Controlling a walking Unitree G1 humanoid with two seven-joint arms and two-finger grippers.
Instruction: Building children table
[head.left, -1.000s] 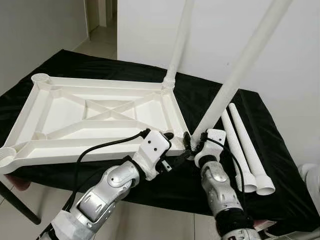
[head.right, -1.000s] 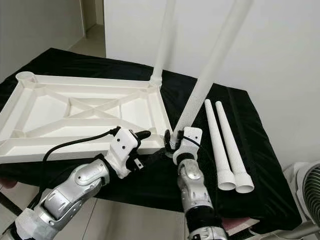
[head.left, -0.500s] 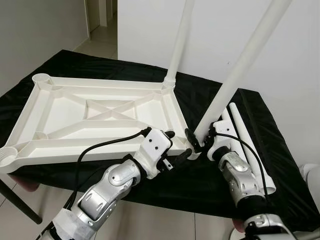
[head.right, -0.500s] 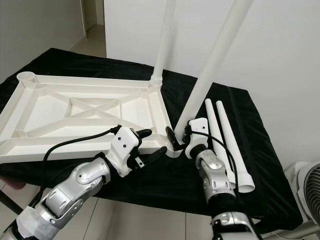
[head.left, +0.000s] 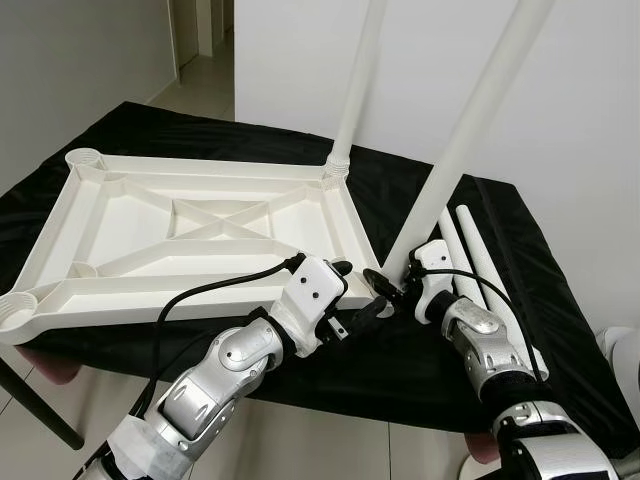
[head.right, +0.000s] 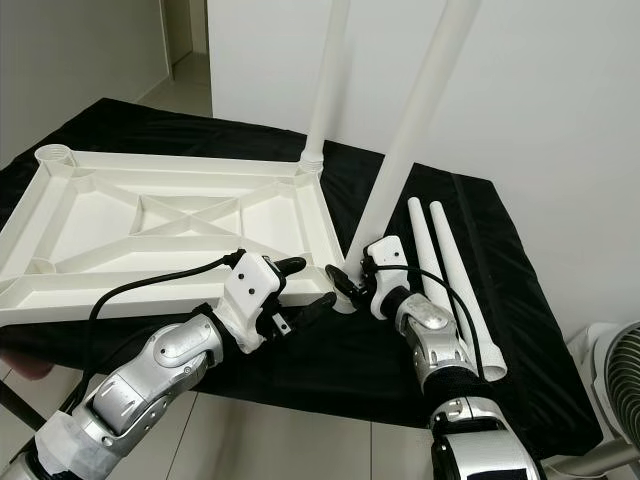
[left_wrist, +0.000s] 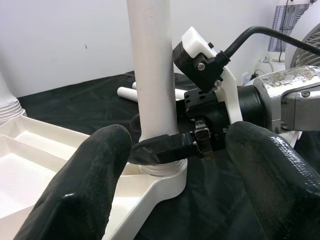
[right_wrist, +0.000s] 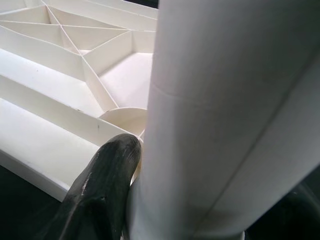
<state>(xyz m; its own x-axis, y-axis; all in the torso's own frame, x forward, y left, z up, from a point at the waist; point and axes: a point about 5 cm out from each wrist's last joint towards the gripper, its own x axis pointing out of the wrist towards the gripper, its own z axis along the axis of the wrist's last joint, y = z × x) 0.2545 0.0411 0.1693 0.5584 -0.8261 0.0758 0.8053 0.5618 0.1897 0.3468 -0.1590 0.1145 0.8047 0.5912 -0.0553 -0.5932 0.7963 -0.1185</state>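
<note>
The white table top (head.left: 120, 262) lies upside down on a black-covered table. One white leg (head.left: 355, 90) stands in its far right corner socket. A second leg (head.left: 470, 130) rises, leaning a little, from the near right corner socket. My right gripper (head.left: 393, 284) is shut on this leg's base; in the right wrist view a finger (right_wrist: 100, 185) presses against the leg (right_wrist: 225, 125). My left gripper (head.left: 360, 292) is open just left of that corner, with its fingers (left_wrist: 80, 190) on either side of the leg's base (left_wrist: 152, 75) and apart from it. Two loose legs (head.left: 485, 270) lie on the cloth at the right.
The black cloth (head.left: 560, 330) ends close behind the loose legs on the right. A fan (head.right: 615, 370) stands on the floor at the lower right. A white wall (head.left: 600, 120) is behind the table. A dark table leg (head.left: 40, 415) slants at the lower left.
My right gripper has turned almost in place, still holding the leg. The leg stands more upright now. The left gripper has barely moved.
</note>
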